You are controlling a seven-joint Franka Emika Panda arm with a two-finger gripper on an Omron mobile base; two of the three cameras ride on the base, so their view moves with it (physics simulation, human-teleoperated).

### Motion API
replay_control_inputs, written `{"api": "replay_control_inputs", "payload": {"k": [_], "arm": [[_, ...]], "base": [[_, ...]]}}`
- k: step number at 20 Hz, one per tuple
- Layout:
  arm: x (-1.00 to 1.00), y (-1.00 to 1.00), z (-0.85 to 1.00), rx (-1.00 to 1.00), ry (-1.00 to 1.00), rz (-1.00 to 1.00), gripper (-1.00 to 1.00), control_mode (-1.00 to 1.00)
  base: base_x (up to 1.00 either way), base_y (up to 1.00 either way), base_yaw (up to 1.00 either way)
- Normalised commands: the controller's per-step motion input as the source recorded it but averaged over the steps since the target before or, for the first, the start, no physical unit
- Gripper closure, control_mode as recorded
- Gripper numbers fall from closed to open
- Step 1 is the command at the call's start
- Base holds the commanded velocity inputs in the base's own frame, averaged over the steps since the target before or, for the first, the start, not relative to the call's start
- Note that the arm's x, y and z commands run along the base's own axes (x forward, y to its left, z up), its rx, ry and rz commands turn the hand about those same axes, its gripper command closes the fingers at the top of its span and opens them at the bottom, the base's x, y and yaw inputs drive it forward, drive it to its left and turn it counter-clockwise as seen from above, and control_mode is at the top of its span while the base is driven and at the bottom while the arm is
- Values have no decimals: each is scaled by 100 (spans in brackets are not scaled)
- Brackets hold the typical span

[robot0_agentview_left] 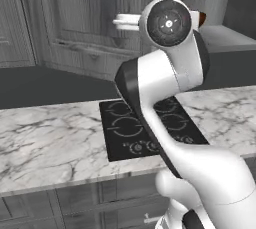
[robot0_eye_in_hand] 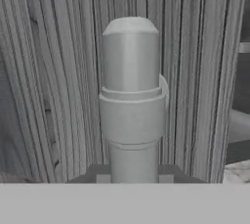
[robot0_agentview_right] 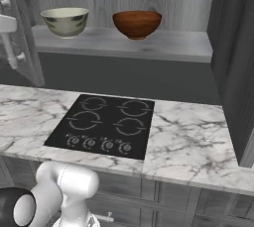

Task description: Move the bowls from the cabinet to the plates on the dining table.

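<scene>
The cabinet [robot0_agentview_right: 124,45] stands open, and two bowls sit on its shelf: a cream one [robot0_agentview_right: 64,21] on the left and a reddish-brown wooden one [robot0_agentview_right: 137,24] to its right. A sliver of the wooden bowl [robot0_agentview_left: 202,19] shows past my wrist. The left cabinet door [robot0_agentview_right: 22,57] is swung out. In the hand view, the door's metal bar handle [robot0_eye_in_hand: 132,86] runs up between my fingertips, and my gripper [robot0_eye_in_hand: 134,176] is shut on it. The plates and the dining table are out of view.
Below the cabinet lies a marble counter [robot0_agentview_right: 188,141] with a black four-ring cooktop [robot0_agentview_right: 101,124], and drawers [robot0_agentview_right: 173,196] run under it. The right cabinet door [robot0_agentview_right: 238,72] juts out over the counter's right end. My arm [robot0_agentview_left: 165,98] rises over the cooktop [robot0_agentview_left: 120,128].
</scene>
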Motion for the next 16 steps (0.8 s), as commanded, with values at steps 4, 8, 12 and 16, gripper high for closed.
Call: {"api": "replay_control_inputs", "payload": {"k": [4,8,12,16], "arm": [[-97,86,-21,0,-14,-8,100,-100],[-76,89,-9,0,-8,-9,100,-100],[-16,63,8,2,0,-7,100,-100],[1,23,10,2,0,-4,-100,-100]], "base": [[0,0,0],[0,0,0],[0,0,0],[0,0,0]]}}
